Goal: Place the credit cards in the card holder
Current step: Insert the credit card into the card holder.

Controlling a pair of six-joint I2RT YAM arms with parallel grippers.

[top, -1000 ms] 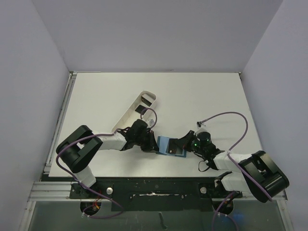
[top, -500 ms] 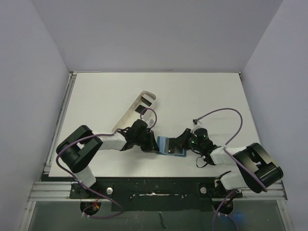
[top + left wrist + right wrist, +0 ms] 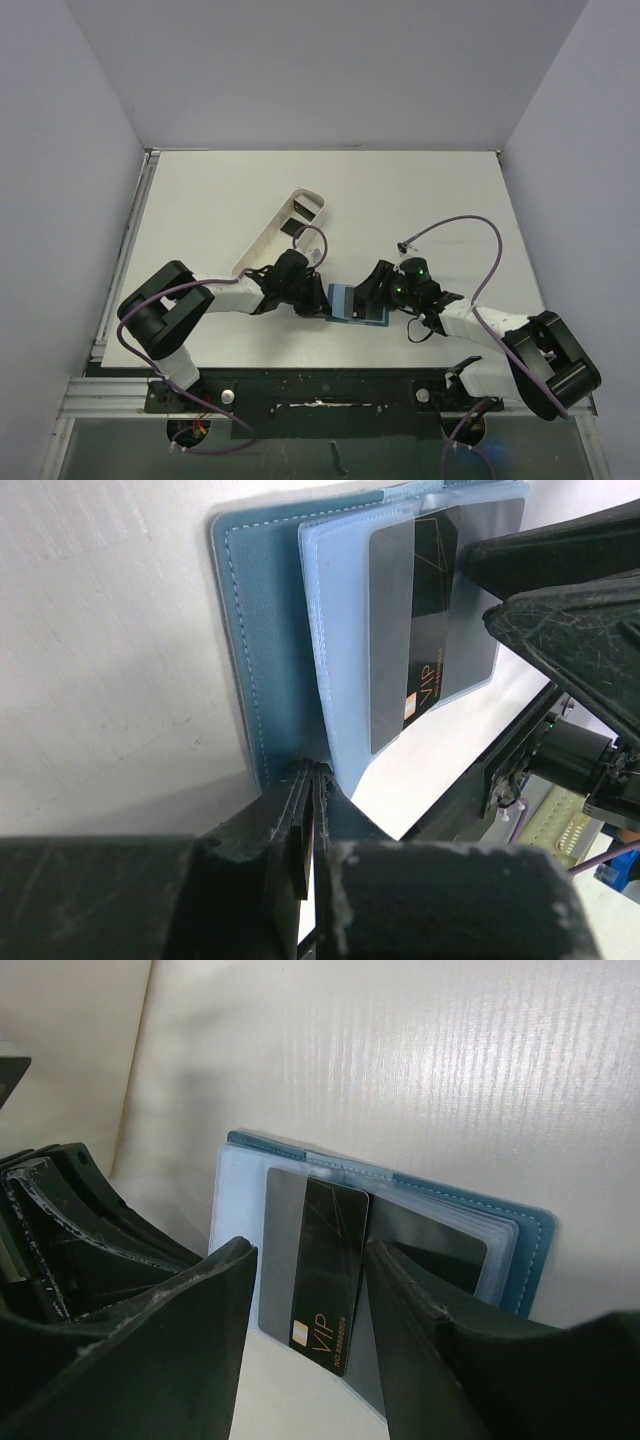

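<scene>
One black credit card (image 3: 330, 1270) half in teal folding card holder (image 3: 235, 650); right fingers (image 3: 180, 1330) spread, left fingers (image 3: 288, 840) pinching its edge; push squarely.

- Robot arms: two, the left arm (image 3: 225, 293) and the right arm (image 3: 470, 325).
- Grippers: two, the left gripper (image 3: 322, 298) and the right gripper (image 3: 372, 292).
- Card holder (image 3: 343, 300): one, teal-blue.
- Cards at the holder: two, a black card (image 3: 433, 575) lettered VIP and a grey card (image 3: 390, 630).
- White oblong tray (image 3: 262, 243): one.
- Dark cards in the tray: two by the top view, the far dark card (image 3: 306, 206) and the near dark card (image 3: 290, 228); too small to be sure.
- Purple cables: two, the left cable (image 3: 130, 310) and the right cable (image 3: 470, 222).
- Table (image 3: 420, 190): one.
</scene>
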